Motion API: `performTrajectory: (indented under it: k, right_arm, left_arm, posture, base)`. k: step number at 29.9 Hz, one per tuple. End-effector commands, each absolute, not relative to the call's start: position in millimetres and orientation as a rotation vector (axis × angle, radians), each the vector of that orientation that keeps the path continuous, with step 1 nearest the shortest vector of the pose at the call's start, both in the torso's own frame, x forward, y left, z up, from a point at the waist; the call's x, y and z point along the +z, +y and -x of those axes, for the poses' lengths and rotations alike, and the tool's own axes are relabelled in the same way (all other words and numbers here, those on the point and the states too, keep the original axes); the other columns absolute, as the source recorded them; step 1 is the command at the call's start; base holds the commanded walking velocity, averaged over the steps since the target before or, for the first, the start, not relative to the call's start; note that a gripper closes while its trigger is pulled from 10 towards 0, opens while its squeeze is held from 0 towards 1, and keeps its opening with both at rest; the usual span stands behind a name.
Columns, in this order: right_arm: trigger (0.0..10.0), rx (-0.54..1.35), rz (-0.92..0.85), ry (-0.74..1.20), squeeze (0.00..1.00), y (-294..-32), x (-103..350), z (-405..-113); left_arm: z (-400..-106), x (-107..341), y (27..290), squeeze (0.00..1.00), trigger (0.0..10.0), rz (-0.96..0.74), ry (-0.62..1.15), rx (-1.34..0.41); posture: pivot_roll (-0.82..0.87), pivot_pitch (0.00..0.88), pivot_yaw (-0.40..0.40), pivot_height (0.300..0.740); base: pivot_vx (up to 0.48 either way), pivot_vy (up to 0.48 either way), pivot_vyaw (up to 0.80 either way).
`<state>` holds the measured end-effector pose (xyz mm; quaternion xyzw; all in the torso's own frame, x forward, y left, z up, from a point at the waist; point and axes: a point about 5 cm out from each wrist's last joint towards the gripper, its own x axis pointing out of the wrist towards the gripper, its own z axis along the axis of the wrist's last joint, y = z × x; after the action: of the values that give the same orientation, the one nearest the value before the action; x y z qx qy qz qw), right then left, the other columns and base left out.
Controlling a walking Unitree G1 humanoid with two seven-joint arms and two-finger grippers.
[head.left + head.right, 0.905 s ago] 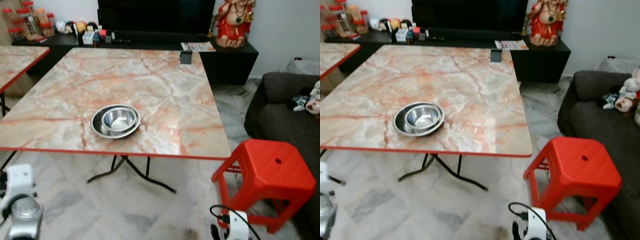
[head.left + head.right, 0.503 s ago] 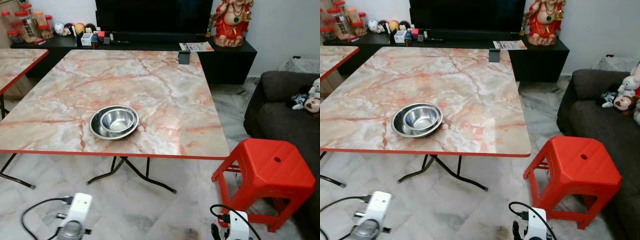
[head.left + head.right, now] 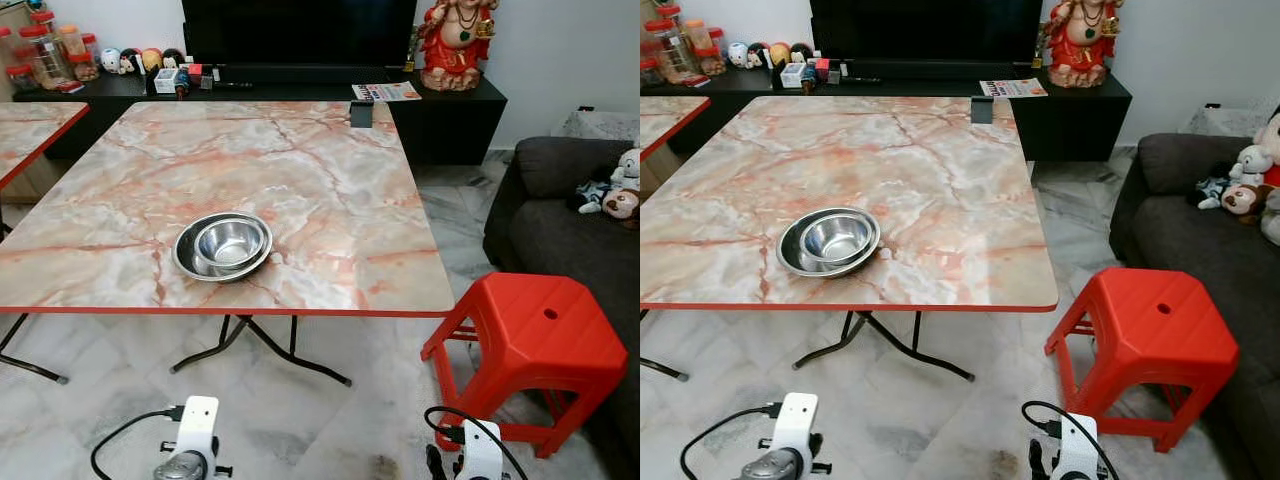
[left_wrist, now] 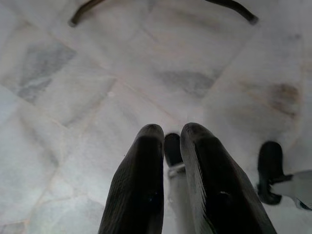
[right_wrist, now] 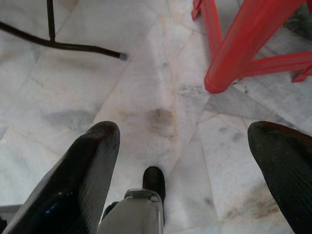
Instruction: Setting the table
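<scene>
Left eye view: your steel bowl (image 3: 236, 243) sits nested in a larger steel bowl (image 3: 190, 262) for serving; left gripper (image 4: 171, 146) pinched empty, right gripper (image 5: 183, 146) wide, empty.

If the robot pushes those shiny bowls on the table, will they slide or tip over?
Probably slide. The shiny bowls look like smooth metal, and the table top looks glossy, so there is little to hold them. They sit low and wide, so tipping seems unlikely. The smaller one rests loose inside the bigger, so it may rattle or shift.
</scene>
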<state>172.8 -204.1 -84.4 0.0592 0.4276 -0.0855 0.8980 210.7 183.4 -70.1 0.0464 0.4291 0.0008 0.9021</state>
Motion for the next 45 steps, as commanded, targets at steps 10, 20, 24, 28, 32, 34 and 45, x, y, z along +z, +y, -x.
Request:
performTrajectory:
  k: [10, 20, 24, 28, 32, 34, 45]
  right_arm:
    - [10.0, -0.242, -0.168, 0.871, 0.0, -205, -84, -174]
    - [10.0, -0.259, -0.164, 0.863, 0.0, -212, -82, -174]
    - [10.0, -0.274, -0.169, 0.848, 0.0, -215, -81, -177]
    - [10.0, -0.288, -0.179, 0.839, 0.0, -216, -79, -178]
    - [10.0, -0.285, -0.181, 0.843, 0.0, -212, -81, -177]
    - [10.0, -0.283, -0.184, 0.852, 0.0, -210, -82, -175]
    - [10.0, -0.258, -0.172, 0.854, 0.0, -209, -81, -179]
  left_arm:
    - [-222, -65, 172, 0.0, 10.0, -0.1, 0.867, -0.062]
    - [-225, -63, 169, 0.0, 10.0, -0.076, 0.859, -0.051]
    - [-226, -63, 166, 0.0, 10.0, -0.077, 0.859, -0.064]
    - [-228, -62, 163, 0.0, 10.0, -0.084, 0.856, -0.079]
    - [-229, -61, 164, 0.0, 10.0, -0.085, 0.855, -0.075]
    - [-230, -61, 165, 0.0, 10.0, -0.084, 0.854, -0.069]
    - [-227, -63, 163, 0.0, 10.0, -0.055, 0.864, -0.043]
  posture:
    - [-0.15, 0.0, 0.04, 0.74]
    - [-0.16, 0.0, 0.03, 0.74]
    - [-0.18, 0.0, 0.043, 0.74]
    - [-0.19, 0.0, 0.051, 0.74]
    - [-0.19, 0.0, 0.053, 0.74]
    - [-0.19, 0.0, 0.052, 0.74]
    - [-0.16, 0.0, 0.029, 0.74]
  base:
    - [0.0, 0.0, 0.0]
    - [0.0, 0.0, 0.0]
    - [0.0, 0.0, 0.0]
    - [0.0, 0.0, 0.0]
    - [0.0, 0.0, 0.0]
    - [0.0, 0.0, 0.0]
    - [0.0, 0.0, 0.0]
